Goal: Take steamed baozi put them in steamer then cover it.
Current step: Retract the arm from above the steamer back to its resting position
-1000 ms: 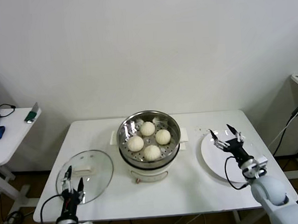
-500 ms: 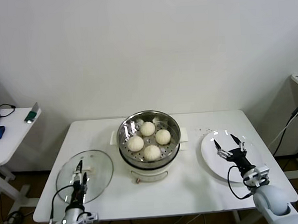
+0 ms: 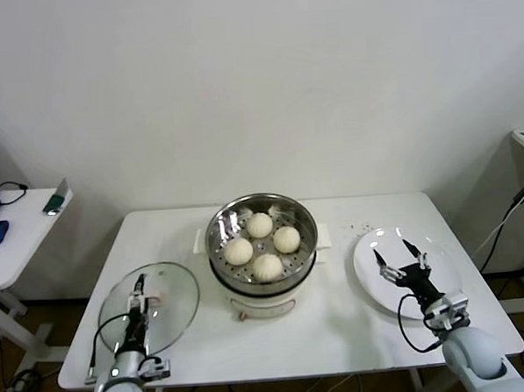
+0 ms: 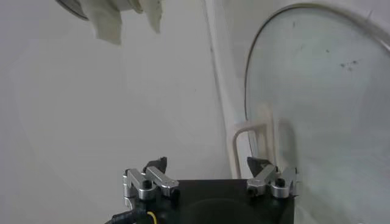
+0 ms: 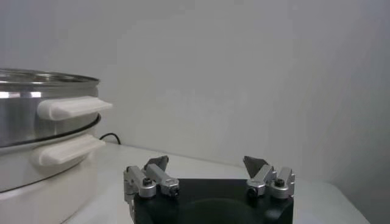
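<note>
While we look down from the head camera, we see all four steamed baozi (image 3: 263, 245) sitting inside the steamer (image 3: 261, 215), which stands on its cream-white pot base at the middle of the white table (image 3: 339, 319). The buns form a loose cluster on the perforated floor, close together.

Off to the robot's left, we find the cover (image 3: 150, 308) lying flat on the table, well apart from the steamer, so the basket is not yet covered. Our left gripper (image 3: 141, 294) hovers right over that glass lid, near its cream-white handle (image 4: 251, 145). From the left wrist camera we see its two fingers spread apart with nothing between them, the handle just ahead.

Over on the robot's right, our right gripper (image 3: 402, 258) hangs above the white plate (image 3: 369, 269), its fingers splayed open and holding nothing. From the right wrist camera we catch the steamer's steel wall and its two white side handles (image 5: 72, 107) off to one side.

We can read no brand, label or writing on the pot, the lid or the plate.
</note>
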You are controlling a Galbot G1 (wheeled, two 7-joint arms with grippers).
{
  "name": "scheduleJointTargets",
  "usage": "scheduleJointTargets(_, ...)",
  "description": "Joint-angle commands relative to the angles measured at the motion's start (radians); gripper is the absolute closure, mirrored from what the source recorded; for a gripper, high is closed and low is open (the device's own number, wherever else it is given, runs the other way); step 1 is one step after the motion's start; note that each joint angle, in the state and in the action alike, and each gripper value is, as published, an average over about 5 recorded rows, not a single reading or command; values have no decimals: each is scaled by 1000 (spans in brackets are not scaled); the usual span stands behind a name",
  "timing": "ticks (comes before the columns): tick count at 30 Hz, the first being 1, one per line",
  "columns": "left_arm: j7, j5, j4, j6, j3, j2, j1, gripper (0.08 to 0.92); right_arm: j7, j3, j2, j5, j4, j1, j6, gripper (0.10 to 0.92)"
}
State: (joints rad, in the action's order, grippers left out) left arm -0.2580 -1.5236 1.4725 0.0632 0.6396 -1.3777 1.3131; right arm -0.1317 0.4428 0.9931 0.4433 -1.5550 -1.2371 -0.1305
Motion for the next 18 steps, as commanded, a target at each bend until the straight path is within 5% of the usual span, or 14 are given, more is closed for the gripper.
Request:
scheduleJointTargets(1, -26, -3, -75, 4, -6, 13, -79, 177, -4, 0, 9, -24, 9, -2, -3, 203)
scheduleJointTargets(8, -9, 36, -82, -9, -14, 27, -83, 194, -14, 0, 22, -57, 20, -8, -11, 203)
scheduleJointTargets(18, 12, 69, -74, -19, -15, 36, -62, 460, -23, 0, 38, -82, 36, 2, -18, 203)
